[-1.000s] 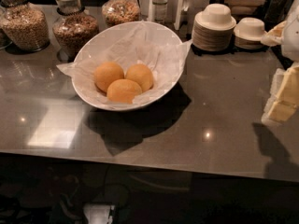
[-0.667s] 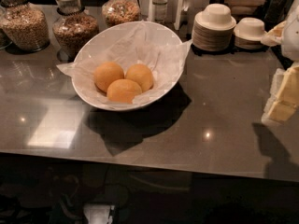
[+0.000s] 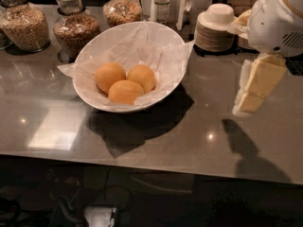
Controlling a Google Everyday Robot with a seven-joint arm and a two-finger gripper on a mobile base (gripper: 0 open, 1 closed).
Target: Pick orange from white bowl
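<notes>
- Your gripper (image 3: 246,109) hung at the right edge of the view, above the grey counter (image 3: 189,136) and pointed down and to the left.
- It was spread wide open. It held nothing.
- It cast a dark shadow (image 3: 253,155) on the counter just below it.
- The white bowl (image 3: 94,98) sat left of centre, tilted, lined with crumpled white paper (image 3: 137,39), well apart from the gripper.
- The orange (image 3: 141,77) lay inside the bowl on the right side of the cluster, touching two other fruits: one to its left (image 3: 110,76), one in front (image 3: 125,92).
- You had three glass jars of grain (image 3: 75,30) behind the bowl, and a clear bottle (image 3: 162,1) further back.
- A stack of small white bowls (image 3: 215,27) stood at the back right, near the robot's white arm housing (image 3: 279,18).
</notes>
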